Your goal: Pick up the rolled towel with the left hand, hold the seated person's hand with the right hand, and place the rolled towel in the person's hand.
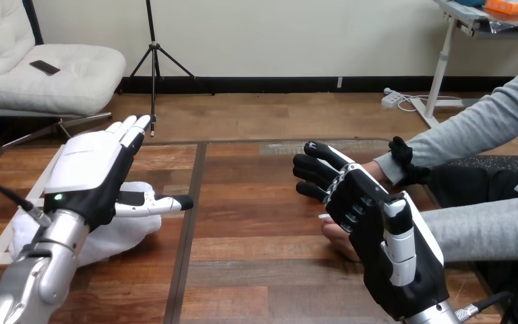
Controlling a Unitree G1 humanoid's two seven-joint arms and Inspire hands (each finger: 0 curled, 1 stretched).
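Pickup step: the left hand, fingers spread straight, hovers over the rolled towel at nine o'clock. The right hand covers the person's hand at three o'clock; its fingers are open. Next, lower and curl round the towel.

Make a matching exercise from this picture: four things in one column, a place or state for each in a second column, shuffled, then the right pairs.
Things:
1. white rolled cloth towel
2. robot's left hand
3. robot's right hand
4. person's hand

Places or states:
A. over the person's hand, right of centre
B. lying on the wooden table at the left
C. fingers straight, above the towel
D. beneath the right hand, towards the table's right side

Pairs: 1-B, 2-C, 3-A, 4-D
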